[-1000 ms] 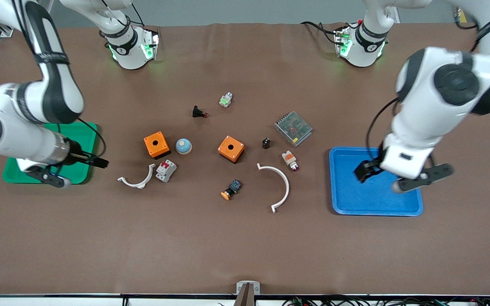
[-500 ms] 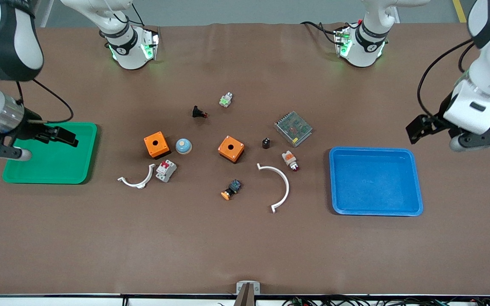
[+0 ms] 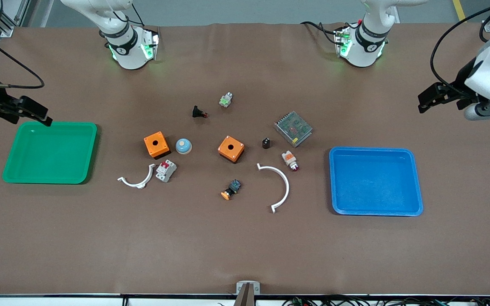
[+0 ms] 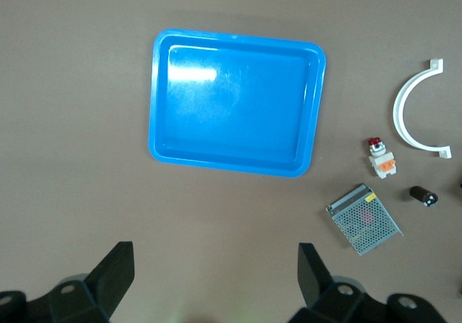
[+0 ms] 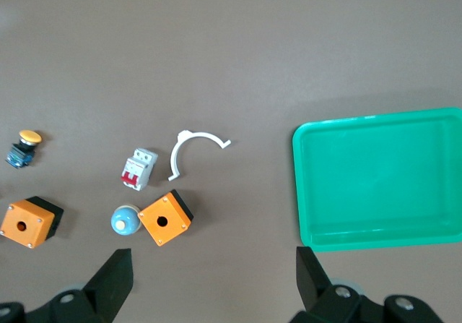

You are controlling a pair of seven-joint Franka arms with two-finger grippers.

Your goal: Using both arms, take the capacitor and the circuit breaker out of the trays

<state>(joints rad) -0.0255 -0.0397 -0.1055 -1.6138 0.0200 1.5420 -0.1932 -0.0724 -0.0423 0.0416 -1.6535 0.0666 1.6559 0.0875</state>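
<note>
The capacitor [image 3: 266,143], a tiny black cylinder, stands between an orange box [image 3: 231,148] and a metal mesh unit [image 3: 293,128]; it also shows in the left wrist view [image 4: 424,195]. The breaker [image 3: 166,170], white-grey with red levers, lies beside a small white clip [image 3: 137,180]; it also shows in the right wrist view [image 5: 138,170]. My left gripper [image 3: 430,98] [image 4: 214,258] is open and empty, up over bare table at the left arm's end. My right gripper [image 3: 32,112] [image 5: 213,261] is open and empty, up over the table by the green tray's edge.
A blue tray [image 3: 333,178] lies toward the left arm's end and a green tray [image 3: 92,153] toward the right arm's end. Between them lie a second orange box [image 3: 156,144], a blue dome [image 3: 183,146], a large white arc [image 3: 281,187], a lamp part [image 3: 290,160] and button parts.
Both arms have risen and drawn back from over their trays toward the table's ends. Both grippers stay open and empty. Nothing on the table has moved.
</note>
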